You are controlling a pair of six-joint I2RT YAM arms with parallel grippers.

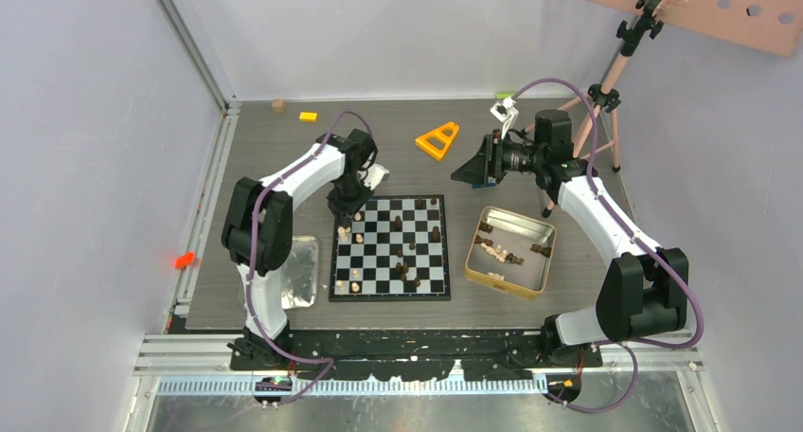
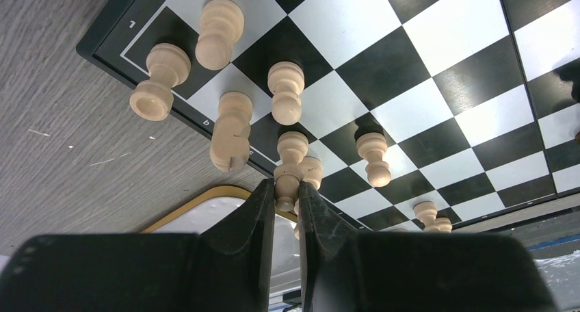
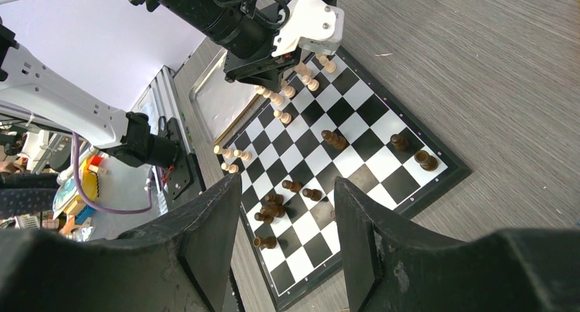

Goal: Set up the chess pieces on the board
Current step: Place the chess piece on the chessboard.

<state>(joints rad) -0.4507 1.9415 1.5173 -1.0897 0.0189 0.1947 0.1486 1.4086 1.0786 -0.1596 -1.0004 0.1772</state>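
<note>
Worktop (image 1: 284,148): grey wood-grain surface, with both arm bases at its near edge.

Board (image 1: 379,297): laid flat at the middle of the worktop, closer to the near edge than to the far one.

Gold-rimmed tin (image 1: 519,233): set just beside the board, on the side toward the worktop's right edge. Light and dark pieces are seen inside it.

Silver tray (image 1: 301,271): placed toward the near left corner of the worktop, partly covered by the left arm.

Right end effector (image 3: 287,189): held above the worktop beyond the board's far right corner. The jaws are spread apart and nothing is seen between them.

Left end effector (image 2: 287,189): lowered over the board's far left corner. The jaws are closed on a light tan piece (image 2: 291,154), which is pinched near its top.

Orange triangle (image 1: 437,140): lies between the board and the worktop's far edge.

Yellow brick (image 1: 309,117) and tan cube (image 1: 278,104): lie near the far edge, toward the far left corner.

Light chess pieces (image 2: 286,93): gathered along the board's left edge. Several stand upright at its corner, and one overhangs the black border.

Dark chess pieces (image 3: 334,139): scattered over the board's middle and right squares.
</note>
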